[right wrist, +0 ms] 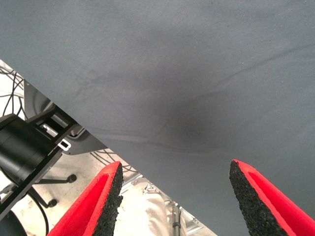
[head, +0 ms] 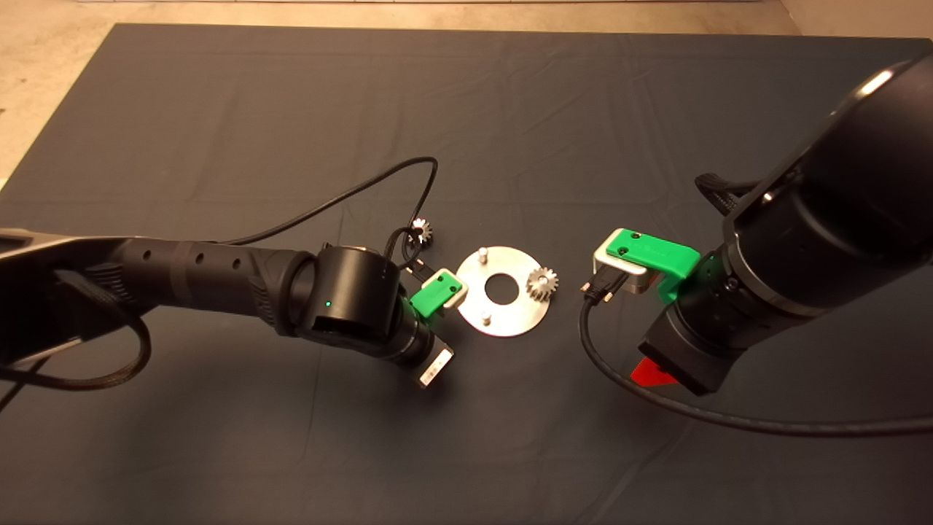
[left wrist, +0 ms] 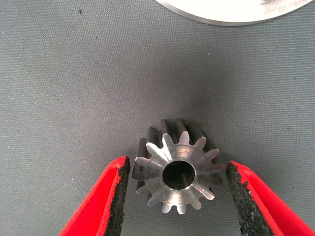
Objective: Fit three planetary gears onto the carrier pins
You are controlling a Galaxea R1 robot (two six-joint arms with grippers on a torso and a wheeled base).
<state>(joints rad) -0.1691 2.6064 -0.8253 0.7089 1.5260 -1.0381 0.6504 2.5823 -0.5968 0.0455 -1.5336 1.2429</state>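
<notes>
One gear (head: 541,283) already sits on the right-hand pin of the carrier disc (head: 510,321), centre of the head frame. Two carrier pins are bare: the upper one (head: 482,254) and the lower one (head: 486,318). So I judge one of three done, two left.

A second gear (head: 421,232) lies loose on the mat (head: 510,109) just upper left of the disc, partly behind my left arm's cable. The third gear (left wrist: 179,166) shows only in the left wrist view: flat on the mat, bore up, between the two red fingers (left wrist: 106,201). It's hidden under the arm in the head view.

Left gripper (left wrist: 175,196) is low over that gear, left of centre in the head frame, jaws apart and straddling it, a sliver of gap on each side, no grip yet. Disc edge is near in that view.

Right gripper (right wrist: 174,201) hangs to the right of the disc, jaws wide, holding nothing, only bare mat and floor beyond its edge below it.

Next, as I judge it: close on this gear, lift, then seat it on a free pin.
</notes>
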